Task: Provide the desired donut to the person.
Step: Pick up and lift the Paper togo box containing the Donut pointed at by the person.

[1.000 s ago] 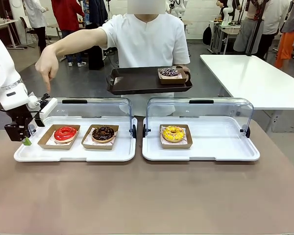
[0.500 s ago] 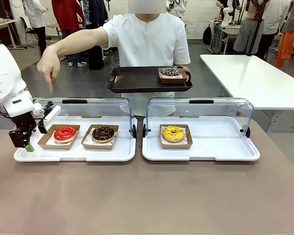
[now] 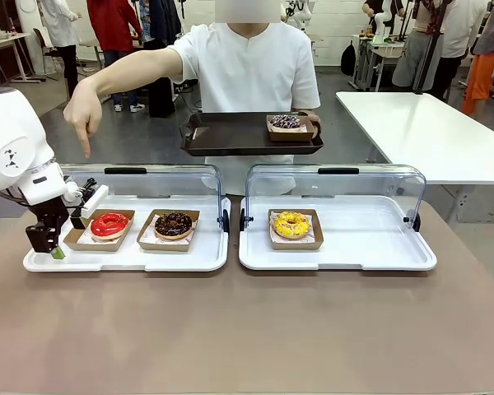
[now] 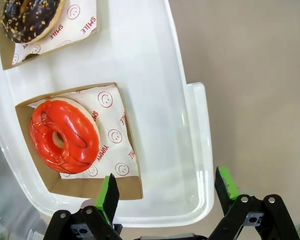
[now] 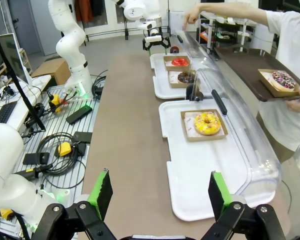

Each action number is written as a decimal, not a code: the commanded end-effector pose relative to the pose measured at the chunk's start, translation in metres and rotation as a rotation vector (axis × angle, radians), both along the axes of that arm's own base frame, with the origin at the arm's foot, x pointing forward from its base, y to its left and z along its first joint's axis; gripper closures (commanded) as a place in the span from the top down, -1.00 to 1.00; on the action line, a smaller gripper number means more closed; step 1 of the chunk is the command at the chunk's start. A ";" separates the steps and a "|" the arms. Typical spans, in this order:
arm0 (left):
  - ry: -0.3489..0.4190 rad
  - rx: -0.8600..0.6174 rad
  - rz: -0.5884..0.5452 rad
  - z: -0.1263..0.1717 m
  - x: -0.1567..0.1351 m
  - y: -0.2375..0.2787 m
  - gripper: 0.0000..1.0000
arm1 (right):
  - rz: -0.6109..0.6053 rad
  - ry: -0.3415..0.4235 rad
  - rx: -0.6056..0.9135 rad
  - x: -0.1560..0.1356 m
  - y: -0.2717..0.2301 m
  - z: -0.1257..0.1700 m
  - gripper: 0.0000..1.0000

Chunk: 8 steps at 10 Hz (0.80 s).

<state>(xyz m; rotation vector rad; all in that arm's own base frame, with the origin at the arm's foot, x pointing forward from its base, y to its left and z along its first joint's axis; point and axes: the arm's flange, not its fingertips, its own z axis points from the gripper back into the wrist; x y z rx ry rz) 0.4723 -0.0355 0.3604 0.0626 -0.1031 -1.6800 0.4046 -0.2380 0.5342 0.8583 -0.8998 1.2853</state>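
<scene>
Brown tabletop (image 3: 247, 329) holds a white tray (image 3: 132, 262) with the red donut (image 3: 109, 224). Just beside the donut hangs the left gripper (image 3: 66, 235), spread wide and empty, straddling the tray rim. The person's hand (image 3: 82, 111) points down above the donut; the right gripper (image 5: 160, 192), far from it, gapes empty.

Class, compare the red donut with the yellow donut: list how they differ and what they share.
The red donut has glossy red icing; the yellow donut has speckled yellow icing. The red donut shares its tray with a chocolate donut; the yellow donut sits alone. Both lie in brown cardboard boxes.
</scene>
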 end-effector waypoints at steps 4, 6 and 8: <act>0.015 0.045 0.050 -0.017 0.030 0.010 1.00 | 0.000 0.000 0.004 0.000 -0.001 -0.001 1.00; 0.020 0.041 0.068 -0.023 0.040 0.015 1.00 | 0.000 0.000 0.004 0.000 -0.001 -0.001 1.00; 0.021 0.032 0.072 -0.029 0.044 0.019 0.65 | 0.000 0.000 0.004 0.000 -0.001 -0.001 1.00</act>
